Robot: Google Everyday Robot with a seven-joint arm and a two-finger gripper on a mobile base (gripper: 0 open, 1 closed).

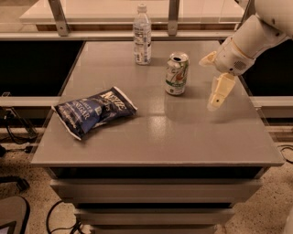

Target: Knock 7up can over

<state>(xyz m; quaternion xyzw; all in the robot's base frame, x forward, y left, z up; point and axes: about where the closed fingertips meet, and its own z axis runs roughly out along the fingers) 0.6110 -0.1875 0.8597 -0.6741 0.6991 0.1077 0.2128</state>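
Grey tabletop (151, 146) on a drawer-fronted cabinet (151, 194), speckled floor (32, 155) below with black cables (18, 132) trailing on the left. Pale ledge (100, 11) with metal posts (57, 16) runs behind it

White arm (256, 36) comes in from the top right corner, and the tool (208, 84) hangs over the right side of the tabletop. Its two cream fingers (220, 90) are spread wide apart: one points down toward the surface, the other sticks out to the left at about the height of the can's top. Nothing between them, nothing gripped. Lower fingertip looks close above the tabletop, can't tell if it touches; a faint reflection sits right under it

7up can (177, 74) stands upright, centre-right on the tabletop, just left of the tool. Visible gap between the can and both fingers, no contact. Silver top faces up, green and red print on the side toward me

Count on the tabletop: 1 can, 1 bottle, 1 bag, three items total
- water bottle (142, 34): clear, white cap, upright near the back edge, behind and left of the can, apart from it
- chip bag (94, 111): dark blue, lying flat on the left-front part, well apart from both can and tool

One arm, one tool
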